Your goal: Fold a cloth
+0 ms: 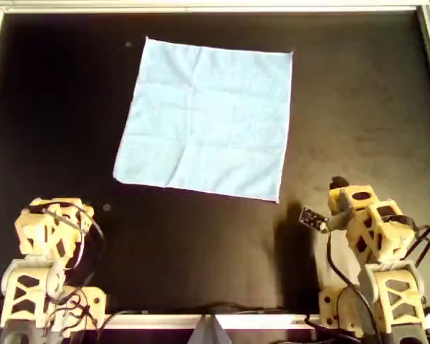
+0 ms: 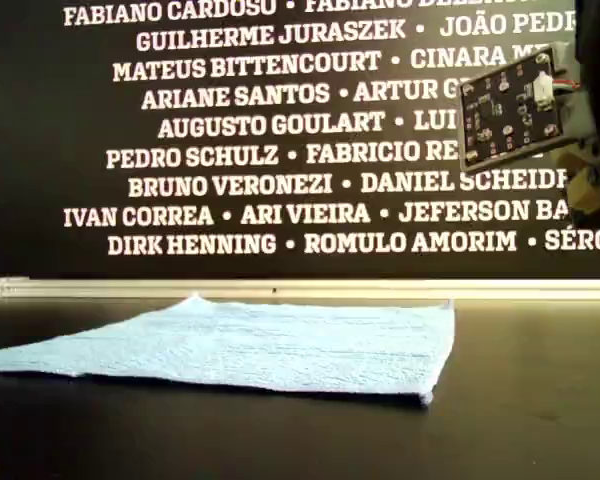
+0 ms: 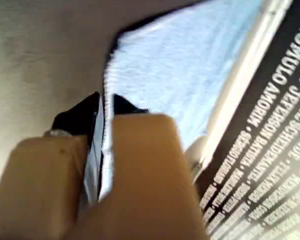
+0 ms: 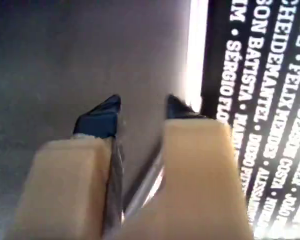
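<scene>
The light-blue cloth [image 1: 208,118] lies flat and spread out on the black table, slightly rotated, toward the far side. It also shows in the exterior view [image 2: 260,345] and in the first wrist view [image 3: 190,75]. My first gripper [image 3: 106,102] is shut and empty. It is held back from the cloth's near corner and does not touch it; it rides on the arm at the overhead view's lower left [image 1: 54,222]. My second gripper [image 4: 140,107] is open and empty over bare table. It rides on the arm at the overhead view's lower right [image 1: 365,222].
A white rail [image 1: 215,7] borders the table; it also shows in the exterior view [image 2: 300,288] below a black wall of white names [image 2: 280,150]. A small circuit board [image 2: 510,105] on the lower-right arm hangs in the exterior view's upper right.
</scene>
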You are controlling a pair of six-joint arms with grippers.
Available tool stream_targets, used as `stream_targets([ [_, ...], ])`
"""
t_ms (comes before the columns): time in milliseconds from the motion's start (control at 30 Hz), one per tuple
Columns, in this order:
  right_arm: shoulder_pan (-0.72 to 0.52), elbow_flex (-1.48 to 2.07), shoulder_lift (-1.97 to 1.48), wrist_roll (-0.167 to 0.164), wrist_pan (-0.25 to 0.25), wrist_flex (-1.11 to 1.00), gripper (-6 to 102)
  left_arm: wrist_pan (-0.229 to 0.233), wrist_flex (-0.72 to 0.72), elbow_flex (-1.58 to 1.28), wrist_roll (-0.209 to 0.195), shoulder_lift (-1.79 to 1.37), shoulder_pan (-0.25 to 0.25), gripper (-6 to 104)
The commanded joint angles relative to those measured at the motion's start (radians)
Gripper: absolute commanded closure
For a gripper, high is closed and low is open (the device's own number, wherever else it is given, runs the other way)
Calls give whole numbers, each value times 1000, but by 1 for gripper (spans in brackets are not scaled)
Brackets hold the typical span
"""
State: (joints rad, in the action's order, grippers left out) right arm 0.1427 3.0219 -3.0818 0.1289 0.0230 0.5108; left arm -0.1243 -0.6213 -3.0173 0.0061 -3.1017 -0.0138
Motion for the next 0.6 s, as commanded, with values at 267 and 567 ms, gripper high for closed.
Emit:
stream_targets([
  [267, -2, 12, -40, -14, -9, -43, 21, -3, 29, 12, 8, -6, -20, 22],
  [567, 23, 3, -32, -101, -132, -29, 21, -5, 14, 34, 9, 69, -158, 15],
])
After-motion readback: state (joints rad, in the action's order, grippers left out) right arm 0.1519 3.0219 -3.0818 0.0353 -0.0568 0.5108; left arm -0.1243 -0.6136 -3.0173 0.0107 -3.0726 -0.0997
